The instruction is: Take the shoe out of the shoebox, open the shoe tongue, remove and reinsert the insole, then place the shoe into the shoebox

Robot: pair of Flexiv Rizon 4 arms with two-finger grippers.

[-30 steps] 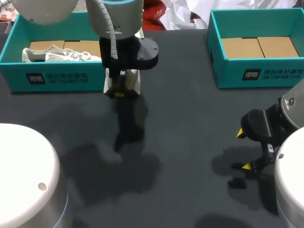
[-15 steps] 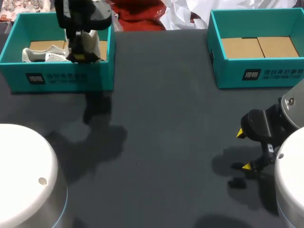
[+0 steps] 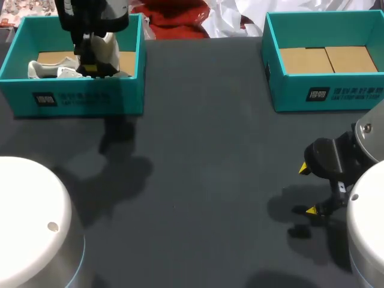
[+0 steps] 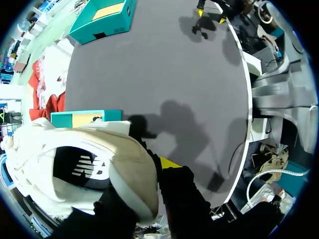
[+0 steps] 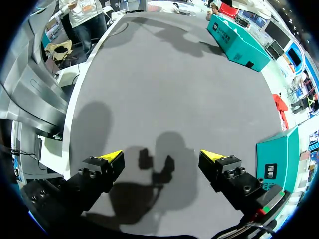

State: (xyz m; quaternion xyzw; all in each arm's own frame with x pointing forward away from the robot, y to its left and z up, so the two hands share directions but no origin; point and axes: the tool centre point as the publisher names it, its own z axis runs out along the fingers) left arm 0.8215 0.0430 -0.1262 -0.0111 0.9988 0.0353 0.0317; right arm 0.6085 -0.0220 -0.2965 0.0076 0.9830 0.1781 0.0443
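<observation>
- The table [image 3: 210,180] carries two teal boxes: the left box [image 3: 78,102] far over on my left side, the right box [image 3: 324,93] well apart on my right
- My shoe [image 4: 119,159] hangs in front of the left box, toward its right end, not resting on anything
- Another shoe [image 3: 45,69] lies flat in that same box
- My left claw [image 3: 89,63] pinches the shoe from above; its long axis seems to run roughly level from the claw toward the far side, though the arm hides much of it
- So the box lies further back, beyond the claw, and the left arm is the nearer one by far
- My right claw [image 5: 162,159] is spread, gripping nothing, low over bare table
</observation>
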